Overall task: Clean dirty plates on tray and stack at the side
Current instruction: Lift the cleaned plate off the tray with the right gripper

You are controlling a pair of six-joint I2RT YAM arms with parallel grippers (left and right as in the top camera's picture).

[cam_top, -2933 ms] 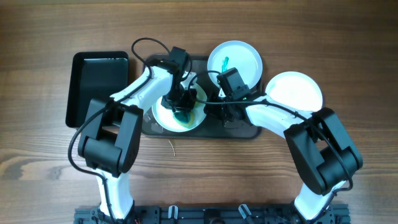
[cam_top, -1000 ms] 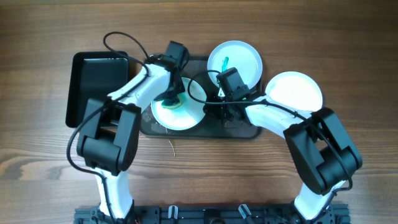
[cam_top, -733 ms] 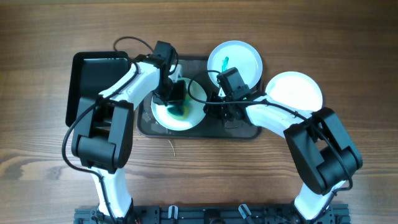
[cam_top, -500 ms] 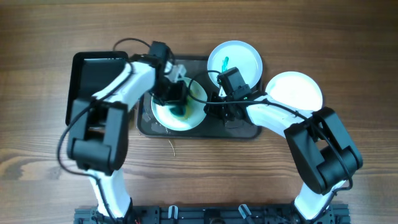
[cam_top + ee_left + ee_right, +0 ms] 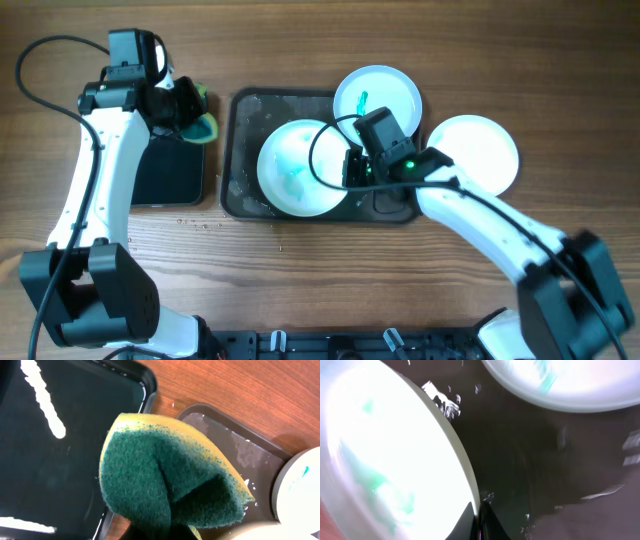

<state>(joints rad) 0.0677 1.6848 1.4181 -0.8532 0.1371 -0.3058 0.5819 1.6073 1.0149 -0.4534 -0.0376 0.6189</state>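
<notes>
A white plate with a faint teal smear is held up above the dark grey tray. My right gripper is shut on its right rim. In the right wrist view my right gripper pinches the plate with one finger on each side of the rim. A second plate with a teal mark sits at the tray's far right corner. A third, plain white plate lies on the table to the right of the tray. My left gripper is shut on a green and yellow sponge over the black bin.
The black rectangular bin stands left of the tray, under my left arm; it also shows in the left wrist view. The tray floor is wet. Water drops lie on the wood in front of the bin.
My left arm has lifted the sponge off the middle plate and swung left, over the bin. The plate's smear is now much fainter. My right gripper stays on the rim.
</notes>
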